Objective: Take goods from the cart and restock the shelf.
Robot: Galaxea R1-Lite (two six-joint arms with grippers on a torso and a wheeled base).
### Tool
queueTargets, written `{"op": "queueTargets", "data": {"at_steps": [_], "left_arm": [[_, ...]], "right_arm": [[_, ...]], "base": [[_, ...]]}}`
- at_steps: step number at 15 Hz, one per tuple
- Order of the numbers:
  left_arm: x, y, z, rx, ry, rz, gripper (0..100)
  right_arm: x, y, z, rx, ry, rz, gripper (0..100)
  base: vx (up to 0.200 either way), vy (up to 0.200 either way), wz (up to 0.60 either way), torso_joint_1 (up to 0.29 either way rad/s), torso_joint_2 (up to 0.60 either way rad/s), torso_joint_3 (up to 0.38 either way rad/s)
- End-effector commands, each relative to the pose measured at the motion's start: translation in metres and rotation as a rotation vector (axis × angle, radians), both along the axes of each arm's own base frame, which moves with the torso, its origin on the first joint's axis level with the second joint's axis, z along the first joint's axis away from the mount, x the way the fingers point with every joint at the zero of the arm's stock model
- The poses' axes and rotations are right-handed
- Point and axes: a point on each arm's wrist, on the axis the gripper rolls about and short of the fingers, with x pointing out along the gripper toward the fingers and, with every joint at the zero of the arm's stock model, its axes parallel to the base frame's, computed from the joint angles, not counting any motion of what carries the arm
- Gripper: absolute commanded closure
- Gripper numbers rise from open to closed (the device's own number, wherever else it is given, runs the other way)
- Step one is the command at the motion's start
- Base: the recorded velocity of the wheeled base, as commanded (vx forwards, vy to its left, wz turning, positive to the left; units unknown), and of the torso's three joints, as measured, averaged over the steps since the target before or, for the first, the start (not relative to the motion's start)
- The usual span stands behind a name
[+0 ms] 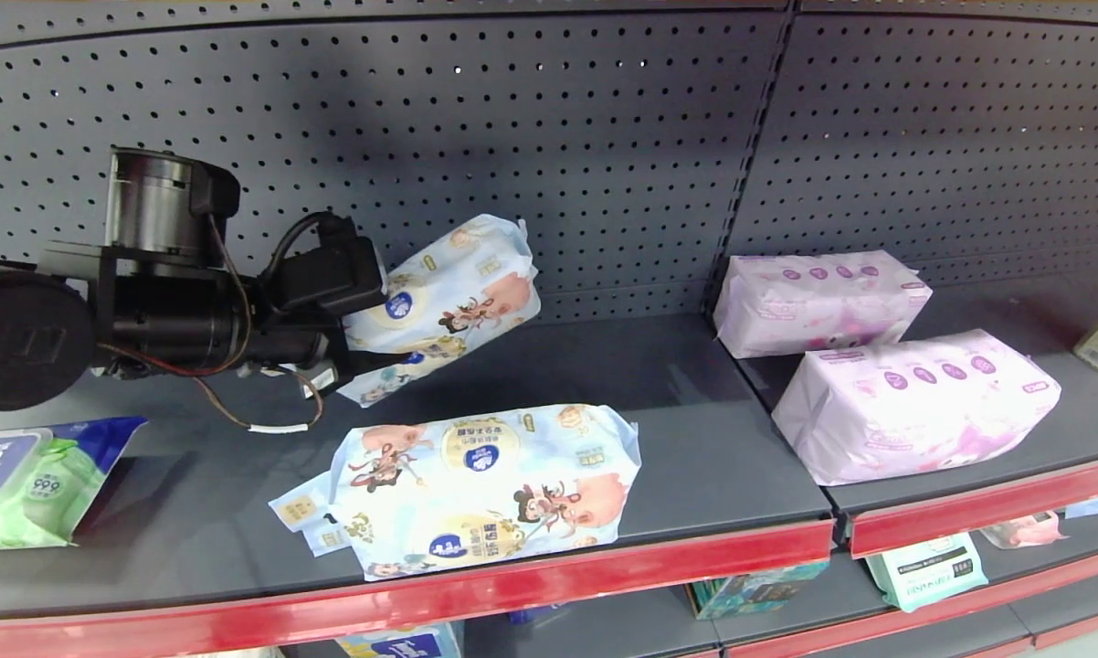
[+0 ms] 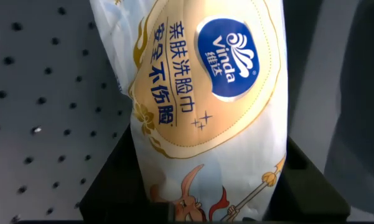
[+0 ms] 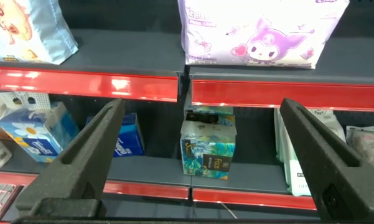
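The left jaws are clamped on one end of a pale blue, cartoon-printed tissue pack [image 1: 448,297]. The pack juts out beyond them, tilted, with its far end raised toward the pegboard back wall [image 1: 604,137]. The left arm [image 1: 174,311] stretches level across the grey shelf [image 1: 723,439]. A matching pack [image 1: 476,489] lies flat on the shelf just below and in front of these jaws. The right jaws stand wide apart, holding nothing, and a teal box [image 3: 206,146] sits on a lower shelf beyond their gap.
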Motion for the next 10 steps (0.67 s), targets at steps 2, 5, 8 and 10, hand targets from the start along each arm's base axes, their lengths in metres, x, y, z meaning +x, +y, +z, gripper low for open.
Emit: {"op": "queueTargets", "data": {"at_steps": [2, 5, 8, 10], "left_arm": [[0.004, -0.011, -0.005, 0.005, 0.013, -0.029, 100], [0.007, -0.016, -0.009, 0.025, 0.010, -0.054, 100], [0.011, -0.018, -0.013, 0.052, 0.002, -0.073, 100], [0.014, -0.020, -0.017, 0.061, 0.006, -0.085, 100]], "right_arm": [[0.000, 0.000, 0.000, -0.002, -0.001, 0.000, 0], [0.000, 0.000, 0.000, -0.002, -0.001, 0.000, 0], [0.000, 0.000, 0.000, -0.004, -0.002, 0.000, 0], [0.000, 0.000, 0.000, -0.004, -0.002, 0.000, 0]], "base": [[0.000, 0.000, 0.00, 0.000, 0.00, 0.000], [0.000, 0.000, 0.00, 0.000, 0.00, 0.000], [0.000, 0.000, 0.00, 0.000, 0.00, 0.000], [0.000, 0.000, 0.00, 0.000, 0.00, 0.000]]}}
